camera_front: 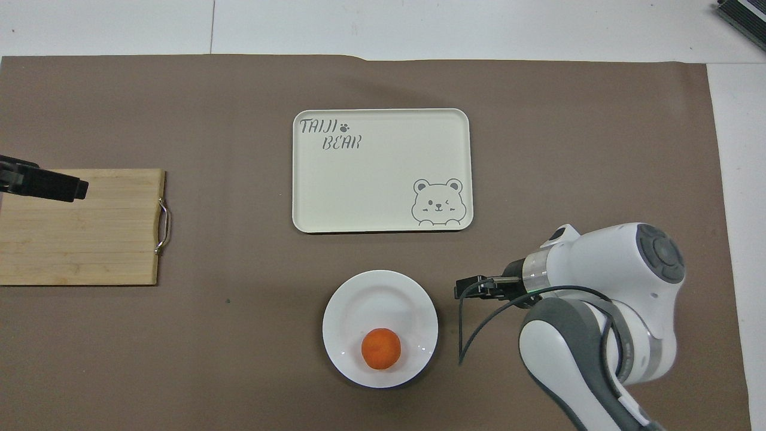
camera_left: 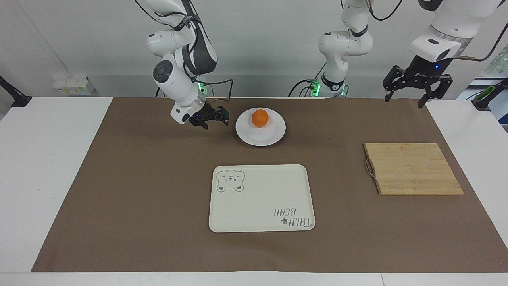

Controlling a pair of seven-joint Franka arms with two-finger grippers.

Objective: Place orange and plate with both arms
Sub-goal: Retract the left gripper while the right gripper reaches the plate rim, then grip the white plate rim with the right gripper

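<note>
Brown paper is covering the white bench (camera_left: 47, 167), and everything is sitting on it. Nearest the robots, the plate (camera_left: 260, 127) (camera_front: 380, 328) is lying flat on the paper midway between the two arm bases, and the orange (camera_left: 260, 118) (camera_front: 380, 348) is resting on it, on the part of the plate closest to the robots. The right pincer (camera_left: 209, 115) (camera_front: 473, 287) is hanging low just beside the plate toward the right arm's end, tilted toward it but touching neither plate nor fruit; its fingers are wide apart. The left pincer (camera_left: 412, 84) (camera_front: 45, 185) is holding high in the air over the left arm's end of the bench, fingers spread wide and gripping nothing. Farther out, the wooden cutting board (camera_left: 412, 169) (camera_front: 81, 226) is lying toward the left arm's end, its metal handle facing the middle. Farthest from the robots, the cream tray (camera_left: 261, 198) (camera_front: 383, 170) with the bear drawing is lying bare, in line with the plate.
</note>
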